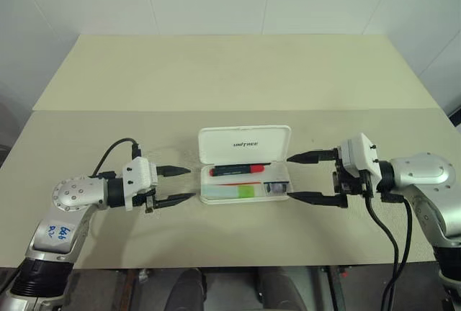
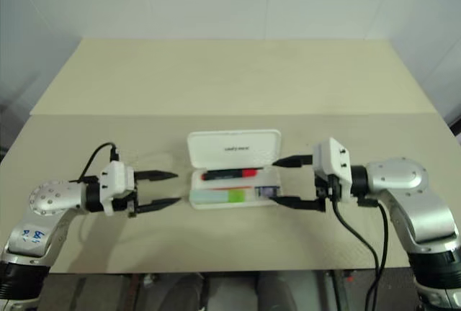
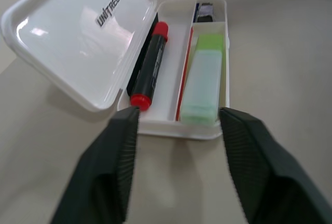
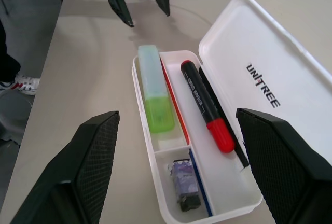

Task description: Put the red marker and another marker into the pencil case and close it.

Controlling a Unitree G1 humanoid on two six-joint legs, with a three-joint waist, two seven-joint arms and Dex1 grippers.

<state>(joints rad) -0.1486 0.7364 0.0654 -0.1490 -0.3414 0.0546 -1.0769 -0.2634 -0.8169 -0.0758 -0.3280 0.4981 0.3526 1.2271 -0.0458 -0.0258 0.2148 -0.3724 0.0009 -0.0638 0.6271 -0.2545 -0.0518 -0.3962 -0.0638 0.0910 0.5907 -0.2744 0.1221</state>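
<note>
The white pencil case [image 1: 245, 191] lies open in the middle of the table, its lid [image 1: 245, 142] standing up at the back. Inside it, the red marker [image 1: 241, 170] lies along the back and the pale green highlighter [image 1: 229, 192] along the front. A small dark object [image 4: 184, 185] sits in the end compartment. My left gripper [image 1: 176, 184] is open just left of the case, empty. At the case's right end, my right gripper [image 1: 304, 176] also stands open and empty, apart from the case, one finger at the back and one at the front.
The beige table [image 1: 230, 73] stretches far behind the case, with a seam [image 1: 108, 110] across it. Cables [image 1: 385, 232] hang from my right wrist at the table's front edge. A person's shoe [image 4: 21, 85] is on the floor beyond the table's side.
</note>
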